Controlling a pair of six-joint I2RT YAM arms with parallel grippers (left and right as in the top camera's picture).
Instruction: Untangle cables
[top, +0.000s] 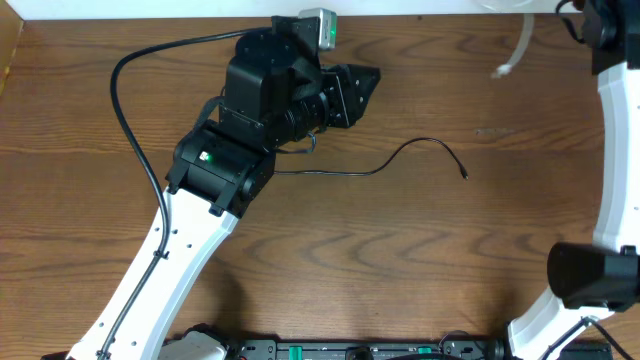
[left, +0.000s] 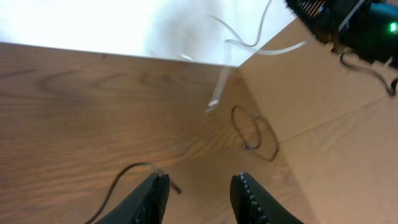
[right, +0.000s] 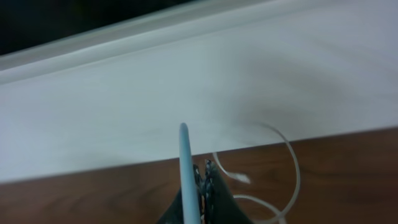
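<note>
White cable (right: 185, 155) is one of three cables in view. It rises as a pale strip from between the fingers of the right gripper (right: 203, 171), which are pressed together on it. Beyond the fingers the rest of it curls in a loose loop above the far edge of the table (top: 400, 260). From overhead, its free end hangs down near the top right corner, close to the right arm (top: 615, 150).

The left gripper (left: 199, 186) stands partly spread, its two fingers (left: 154, 196) apart with nothing held between them. The black cable (top: 375, 170) lies flat on the table. In the left wrist view its small plug end rests just beside the left finger, seen through the gap. From overhead, it comes out from under the left arm (top: 170, 250), humps up once and ends in a plug near the middle of the table.

These two cables lie well apart and do not cross. A small green light (top: 207, 157) glows on the left arm. No lettering on either arm is sharp enough to read.
</note>
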